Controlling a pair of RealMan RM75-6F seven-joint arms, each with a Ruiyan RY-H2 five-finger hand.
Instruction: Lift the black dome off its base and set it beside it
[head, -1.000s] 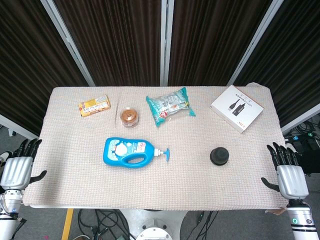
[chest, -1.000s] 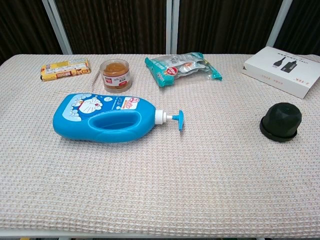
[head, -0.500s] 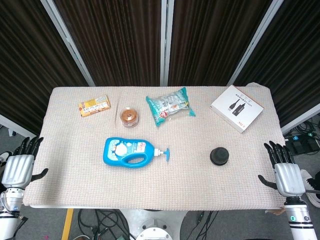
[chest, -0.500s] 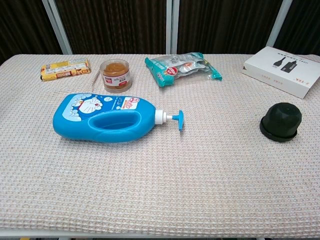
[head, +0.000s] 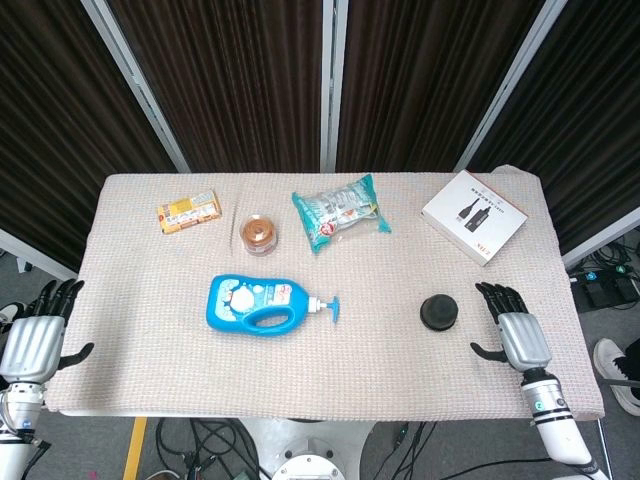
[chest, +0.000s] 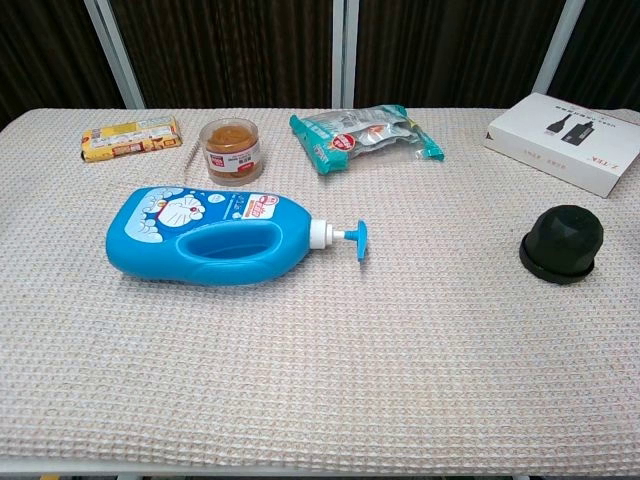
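Dark curtains (head: 240, 80) are hanging behind the woven beige tabletop (head: 360, 350); the right hand (head: 518, 335) (spread, empty) is hovering just beside the black dome (head: 439, 311).

Head view: set high above the near edge of the tabletop (head: 150, 350), tilted steeply down, far enough back to take in all four corners, the dark curtains (head: 240, 80) past the far edge, and floor cables below the near edge. Chest view: set low at the near edge, tilted down over the cloth toward the far edge, much closer, cropping the left and right edges. Shared by both: blue bottle (head: 258, 304) (chest: 205, 237), black dome (head: 439, 311) (chest: 565, 237), white box (head: 473, 229) (chest: 565, 142) by the far right corner.
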